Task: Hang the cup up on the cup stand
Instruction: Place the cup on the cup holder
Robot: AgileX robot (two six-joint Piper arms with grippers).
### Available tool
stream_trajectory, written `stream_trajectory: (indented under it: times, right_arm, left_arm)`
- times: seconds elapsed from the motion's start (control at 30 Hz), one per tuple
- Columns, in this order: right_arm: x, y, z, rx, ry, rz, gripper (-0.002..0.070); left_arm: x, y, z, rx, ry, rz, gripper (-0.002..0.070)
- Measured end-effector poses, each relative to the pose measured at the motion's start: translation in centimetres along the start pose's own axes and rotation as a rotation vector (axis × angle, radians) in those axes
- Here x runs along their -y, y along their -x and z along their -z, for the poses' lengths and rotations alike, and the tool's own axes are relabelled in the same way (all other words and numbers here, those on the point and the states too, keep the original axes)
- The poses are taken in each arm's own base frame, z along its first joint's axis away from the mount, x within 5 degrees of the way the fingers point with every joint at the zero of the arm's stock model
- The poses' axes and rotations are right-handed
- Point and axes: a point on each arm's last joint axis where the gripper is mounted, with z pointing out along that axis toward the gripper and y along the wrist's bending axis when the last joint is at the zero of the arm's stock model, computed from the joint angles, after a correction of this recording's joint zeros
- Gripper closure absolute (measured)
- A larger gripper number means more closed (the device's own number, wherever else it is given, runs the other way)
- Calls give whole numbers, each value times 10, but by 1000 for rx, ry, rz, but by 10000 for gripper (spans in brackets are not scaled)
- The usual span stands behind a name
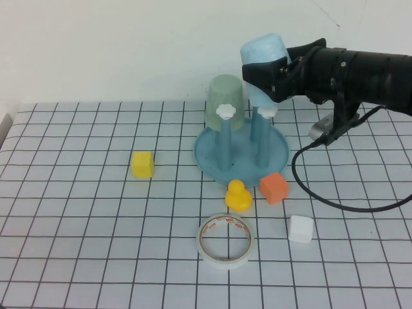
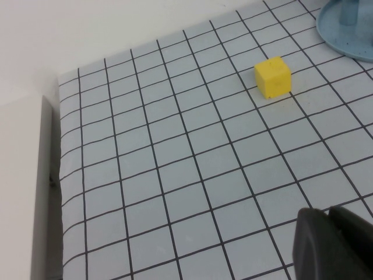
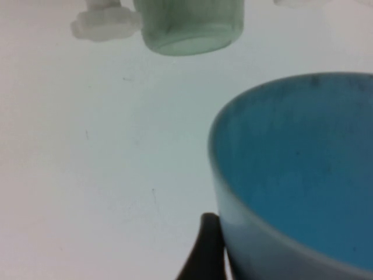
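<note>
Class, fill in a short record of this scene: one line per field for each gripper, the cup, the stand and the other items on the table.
right gripper: above the stand's back right, shut on the blue cup, held upside down
left gripper: shut, low over the table's left part
cup stand: pale green cup inverted on a back peg
loose items: yellow cube, yellow duck, orange cube, white cube, tape roll

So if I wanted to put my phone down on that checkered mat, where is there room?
Left of the yellow cube is bare, as is the near strip beside the tape roll. It is crowded around the cup stand, duck, orange cube and white cube.
</note>
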Motion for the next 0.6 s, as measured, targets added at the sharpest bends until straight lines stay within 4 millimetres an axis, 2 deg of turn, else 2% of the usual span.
stream_trajectory:
  times: [0.2, 0.47, 0.6]
  right_arm:
    - [0, 1, -1, 2, -1, 19, 50]
    - [-3, 16, -11, 33, -32, 23, 50]
    - [-3, 17, -12, 35, -36, 32, 50]
  left_arm:
    - [0, 0, 0, 0, 0, 0, 676]
    - [0, 0, 0, -3, -3, 0, 676]
    - [1, -1, 0, -10, -11, 0, 676]
